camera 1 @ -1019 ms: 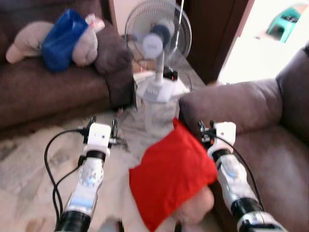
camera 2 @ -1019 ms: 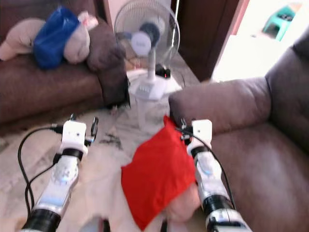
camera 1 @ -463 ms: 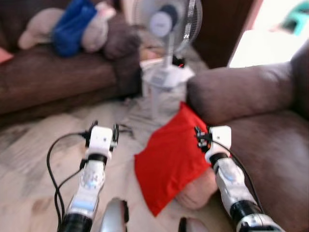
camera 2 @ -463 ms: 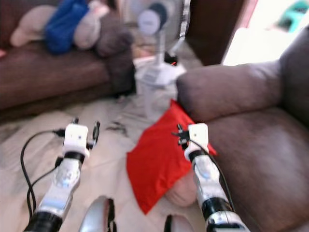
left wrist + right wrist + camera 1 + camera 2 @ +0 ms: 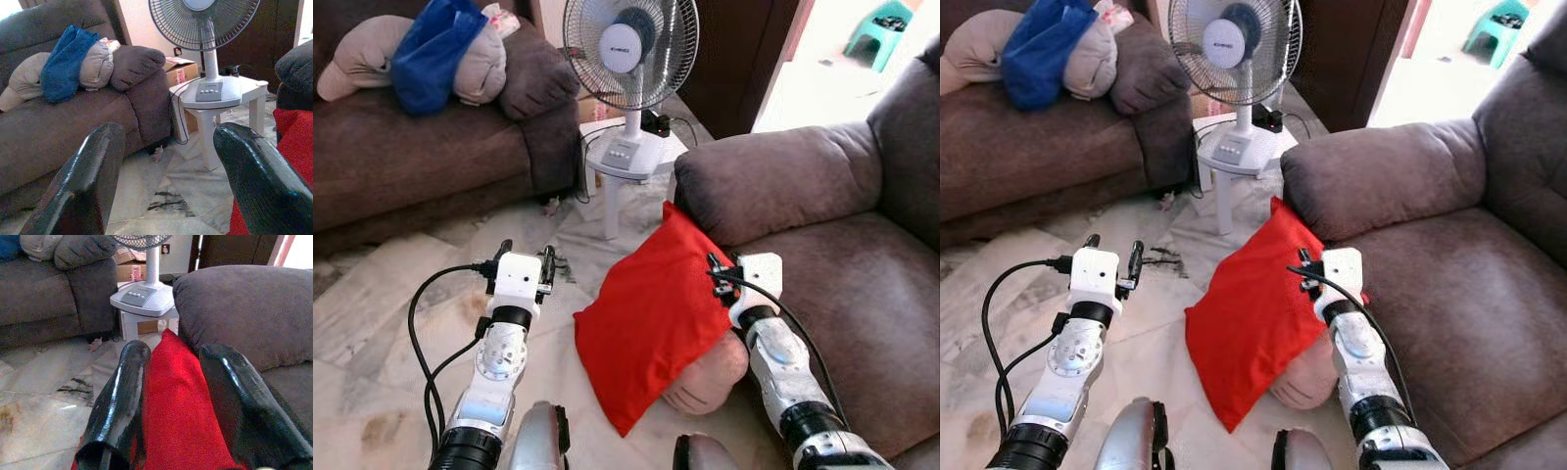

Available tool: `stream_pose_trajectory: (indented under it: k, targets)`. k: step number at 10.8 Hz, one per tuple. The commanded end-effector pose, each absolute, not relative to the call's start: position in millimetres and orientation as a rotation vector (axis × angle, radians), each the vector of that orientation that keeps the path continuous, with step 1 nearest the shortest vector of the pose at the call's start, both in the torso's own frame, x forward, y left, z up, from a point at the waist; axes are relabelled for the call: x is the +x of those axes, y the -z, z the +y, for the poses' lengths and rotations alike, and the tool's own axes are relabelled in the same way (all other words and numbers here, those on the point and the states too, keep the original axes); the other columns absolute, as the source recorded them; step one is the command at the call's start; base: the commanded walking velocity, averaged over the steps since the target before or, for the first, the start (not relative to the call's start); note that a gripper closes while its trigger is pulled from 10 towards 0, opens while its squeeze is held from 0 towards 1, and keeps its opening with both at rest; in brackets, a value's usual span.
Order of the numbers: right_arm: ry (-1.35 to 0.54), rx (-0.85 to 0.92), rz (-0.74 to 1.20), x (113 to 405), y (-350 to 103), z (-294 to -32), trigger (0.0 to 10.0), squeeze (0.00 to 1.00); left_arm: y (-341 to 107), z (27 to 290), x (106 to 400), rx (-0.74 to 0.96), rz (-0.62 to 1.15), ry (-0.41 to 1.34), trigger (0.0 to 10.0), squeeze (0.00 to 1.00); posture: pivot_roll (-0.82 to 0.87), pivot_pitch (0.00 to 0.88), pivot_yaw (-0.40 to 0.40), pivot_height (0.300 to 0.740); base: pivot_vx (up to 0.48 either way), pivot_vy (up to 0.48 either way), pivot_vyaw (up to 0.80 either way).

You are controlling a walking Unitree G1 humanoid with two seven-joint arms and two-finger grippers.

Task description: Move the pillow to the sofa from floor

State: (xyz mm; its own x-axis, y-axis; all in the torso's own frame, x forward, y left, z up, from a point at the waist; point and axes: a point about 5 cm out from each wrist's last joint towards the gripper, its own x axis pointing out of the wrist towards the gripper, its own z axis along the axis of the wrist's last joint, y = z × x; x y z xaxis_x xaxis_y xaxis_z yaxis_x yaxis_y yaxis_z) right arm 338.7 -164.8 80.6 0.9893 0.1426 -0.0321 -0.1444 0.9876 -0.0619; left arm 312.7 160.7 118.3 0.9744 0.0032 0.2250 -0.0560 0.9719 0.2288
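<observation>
A red pillow (image 5: 651, 318) stands tilted on one corner, its top corner against the brown sofa's armrest (image 5: 773, 181) and its lower half resting on a pinkish cushion (image 5: 710, 377) on the floor. My right gripper (image 5: 715, 266) is at the pillow's right edge. In the right wrist view the gripper (image 5: 171, 350) has its two black fingers on either side of the red fabric, not shut on it. My left gripper (image 5: 526, 251) hovers open over the marble floor, left of the pillow, holding nothing; its wrist view looks between the spread fingers (image 5: 98, 147).
The sofa seat (image 5: 862, 294) lies right of the pillow. A standing fan (image 5: 626, 49) on a small white table (image 5: 631, 162) is just behind. A second brown sofa (image 5: 411, 166) with a beige cushion and a blue cloth (image 5: 435, 54) is at the back left.
The camera swung and has steadied, so the picture is sharp now. The red pillow stays at my right gripper beside the armrest. The left arm has come down a little.
</observation>
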Motion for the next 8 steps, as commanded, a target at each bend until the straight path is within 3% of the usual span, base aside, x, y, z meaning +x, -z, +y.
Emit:
stream_pose_trajectory:
  k: [1, 2, 8]
  targets:
    - [-0.161, -0.072, 0.061, 336.4, -74.8, -162.7, 10.0, 0.0, -120.5, 161.8, 314.0, 0.212, -0.221, -0.037, 10.0, 0.0, 0.01, 0.113, -0.042, 0.569, 0.0, 0.0, 0.0]
    - [-0.177, -0.067, 0.045, 335.5, -75.5, -159.4, 10.0, 0.0, -120.9, 162.8, 314.7, 0.195, -0.219, -0.041, 10.0, 0.0, 0.02, 0.114, -0.042, 0.55, 0.0, 0.0, 0.0]
    - [-0.197, -0.07, 0.052, 334.5, -74.0, -158.4, 10.0, 0.0, -121.8, 157.8, 314.6, 0.168, -0.215, -0.014, 10.0, 0.0, 0.02, 0.116, -0.043, 0.55, 0.0, 0.0, 0.0]
